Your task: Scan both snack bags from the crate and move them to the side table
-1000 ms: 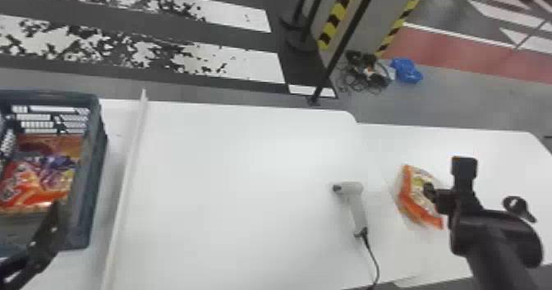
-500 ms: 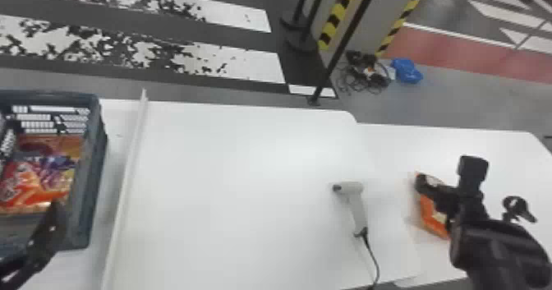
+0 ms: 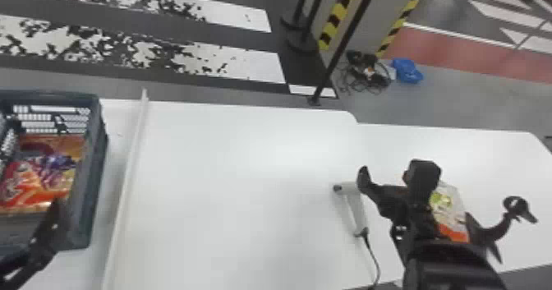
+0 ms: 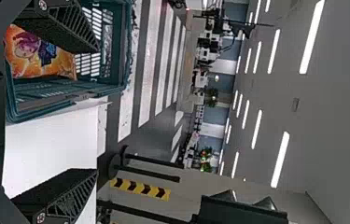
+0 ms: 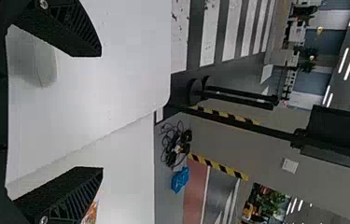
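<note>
You're probably working with light, soft, slippery packs with crushable contents, best pinched gently across the middle. Your right gripper (image 5: 101,110) is hanging wide apart, empty, near the snack bag (image 3: 447,212) lying on the side table (image 3: 484,153). Your left gripper (image 4: 98,110) is gaping empty by the crate (image 3: 97,149), where orange snack packaging (image 3: 37,182) is lying.

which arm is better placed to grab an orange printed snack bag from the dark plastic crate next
Left, probably: the left gripper hangs open by the crate and the bag, while the right gripper, also open, is far off, near the grey handheld scanner.
</note>
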